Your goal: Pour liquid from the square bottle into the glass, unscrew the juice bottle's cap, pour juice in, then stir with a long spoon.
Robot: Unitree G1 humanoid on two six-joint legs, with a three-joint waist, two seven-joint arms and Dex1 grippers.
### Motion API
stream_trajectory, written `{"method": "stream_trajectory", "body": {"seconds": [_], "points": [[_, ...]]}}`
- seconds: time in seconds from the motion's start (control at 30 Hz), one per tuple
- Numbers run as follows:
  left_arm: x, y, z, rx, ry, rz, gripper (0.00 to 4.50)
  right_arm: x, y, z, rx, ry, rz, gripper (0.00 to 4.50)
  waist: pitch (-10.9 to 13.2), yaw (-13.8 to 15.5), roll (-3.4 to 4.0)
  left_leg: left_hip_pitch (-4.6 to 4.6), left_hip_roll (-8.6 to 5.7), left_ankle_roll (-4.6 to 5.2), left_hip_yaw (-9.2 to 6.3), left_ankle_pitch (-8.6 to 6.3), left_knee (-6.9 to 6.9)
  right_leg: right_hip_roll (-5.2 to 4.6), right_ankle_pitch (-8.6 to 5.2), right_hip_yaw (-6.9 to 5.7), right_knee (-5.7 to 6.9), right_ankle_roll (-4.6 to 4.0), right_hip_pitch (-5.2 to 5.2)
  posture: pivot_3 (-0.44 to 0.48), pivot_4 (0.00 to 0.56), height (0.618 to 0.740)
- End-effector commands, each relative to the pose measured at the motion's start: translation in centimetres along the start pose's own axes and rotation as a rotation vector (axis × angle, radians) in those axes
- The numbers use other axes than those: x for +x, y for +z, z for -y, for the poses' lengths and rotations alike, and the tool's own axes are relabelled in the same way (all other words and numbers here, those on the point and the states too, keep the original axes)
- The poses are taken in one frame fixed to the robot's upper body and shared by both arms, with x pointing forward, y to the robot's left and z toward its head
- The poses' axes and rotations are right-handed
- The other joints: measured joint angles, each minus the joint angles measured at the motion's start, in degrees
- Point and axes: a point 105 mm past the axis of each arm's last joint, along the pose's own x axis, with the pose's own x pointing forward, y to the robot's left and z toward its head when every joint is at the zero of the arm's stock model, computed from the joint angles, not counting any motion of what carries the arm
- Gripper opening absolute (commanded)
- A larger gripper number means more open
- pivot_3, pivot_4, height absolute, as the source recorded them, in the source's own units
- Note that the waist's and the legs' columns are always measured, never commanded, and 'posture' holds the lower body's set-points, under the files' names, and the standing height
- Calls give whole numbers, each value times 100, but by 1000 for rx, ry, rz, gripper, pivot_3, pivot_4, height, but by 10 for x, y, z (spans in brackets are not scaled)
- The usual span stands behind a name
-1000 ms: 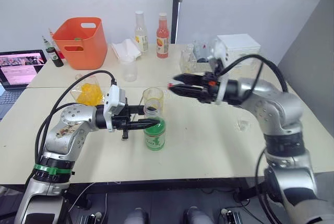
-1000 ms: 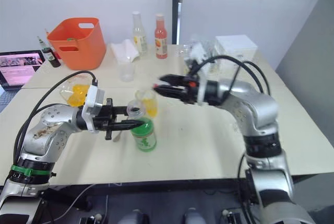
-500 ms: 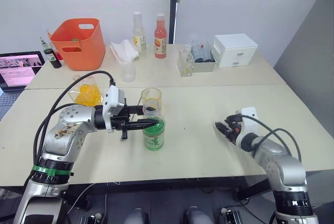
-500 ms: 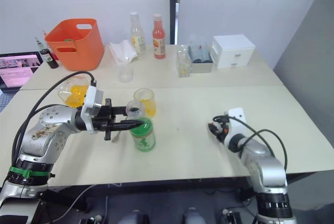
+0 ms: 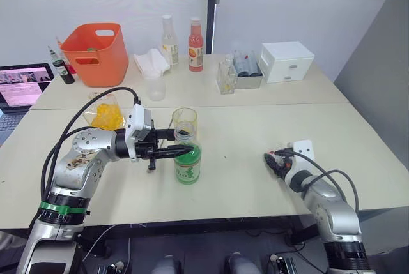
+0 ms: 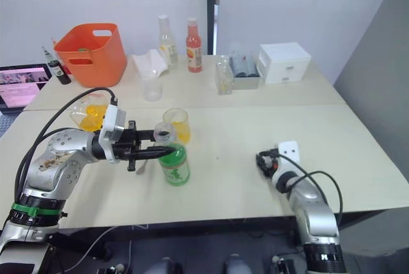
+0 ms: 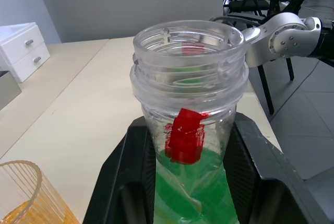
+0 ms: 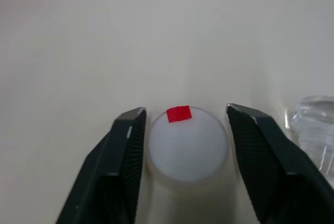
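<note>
1. Head views, near half of the table (image 5: 243,191): you have the left gripper (image 5: 174,151) reaching in from the left, its two black fingers closed on the neck of the juice bottle (image 5: 187,165). The bottle stands upright, open at the mouth, with green liquid in its lower part. The glass (image 5: 185,121) stands just behind it, holding some orange-yellow liquid. The square bottle (image 5: 106,112) sits further to the left, behind the left arm.

2. Head views, right side: your right gripper (image 5: 275,163) is low over the table near the front edge, well apart from the bottle.

3. Head views, far half of the table: an orange bucket (image 5: 99,51), a laptop (image 5: 25,83) at the left edge, a cloudy plastic cup (image 5: 155,85), two slim bottles, one pale yellow (image 5: 169,39) and one red (image 5: 195,45), and a white drawer box (image 5: 288,60).

4. Left wrist view: the left fingers (image 7: 259,177) press against both sides of the juice bottle's neck, below the uncapped threaded mouth. A red tag is on the neck. The rim of the glass shows at one corner.

5. Right wrist view: the cap (image 8: 187,147) lies on the table between the right fingers (image 8: 124,158). The jaws are parted slightly wider than the cap, with thin gaps on both sides. The cap is white with a small red square near its edge.
</note>
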Motion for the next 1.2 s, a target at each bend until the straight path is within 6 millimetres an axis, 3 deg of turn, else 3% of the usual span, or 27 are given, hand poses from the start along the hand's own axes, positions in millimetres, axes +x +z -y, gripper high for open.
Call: {"method": "stream_trajectory", "body": {"seconds": [0.03, 0.07, 0.27, 0.37, 0.43, 0.6, 0.9, 1.2], "points": [[-1, -9, 2, -22, -11, -44, 1382, -2, 20, -6, -10, 40, 88, 4296, 0, 0, 0, -1, 0, 0, 0, 0, 0, 0, 0, 0, 0, 0, 0, 0, 150, 715], [-1, -9, 2, -21, -10, -43, 1382, -3, 28, -10, -16, 62, 122, 4462, 0, 1, 0, 0, 0, 0, 0, 0, 0, 0, 0, 0, 0, 0, 0, 0, 150, 715], [-5, -5, 0, -12, 12, -33, 1382, -15, 89, -35, -124, 197, 313, 4462, 0, -21, 0, -2, 1, 0, 0, 0, 0, 0, 0, 0, 1, 0, -4, 0, 150, 715], [-12, 2, -1, 0, 40, -24, 1382, -24, 123, -60, -124, 345, 373, 4462, 0, -24, 0, -2, 2, 0, -2, 0, -1, 3, 0, 0, 2, 0, -5, 0, 150, 715], [-19, 7, -2, 12, 69, -26, 1382, -33, 136, -81, -105, 491, 361, 4462, 0, -32, 0, -3, 6, 0, -2, 0, -1, 4, 0, -1, 1, 0, -6, 0, 150, 715], [-36, 24, -5, 29, 147, -33, 1382, -45, 139, -106, -132, 671, 281, 4462, 1, -34, -2, -8, 15, 0, -10, 0, -2, 12, 0, -4, -1, -1, -10, 0, 150, 715], [-73, 49, -34, 113, 326, -97, 1382, -35, 122, -119, -167, 708, 185, 4462, 4, 24, -5, -19, 7, 0, -8, 0, 1, 6, 0, -7, -5, -1, -16, 0, 150, 715], [-71, 51, -77, 311, 419, -138, 1382, -24, 118, -133, -169, 681, 177, 4462, 6, 133, -10, -25, -1, 0, -3, 0, 5, 0, 1, -9, -5, -1, -19, 0, 150, 715]]}}
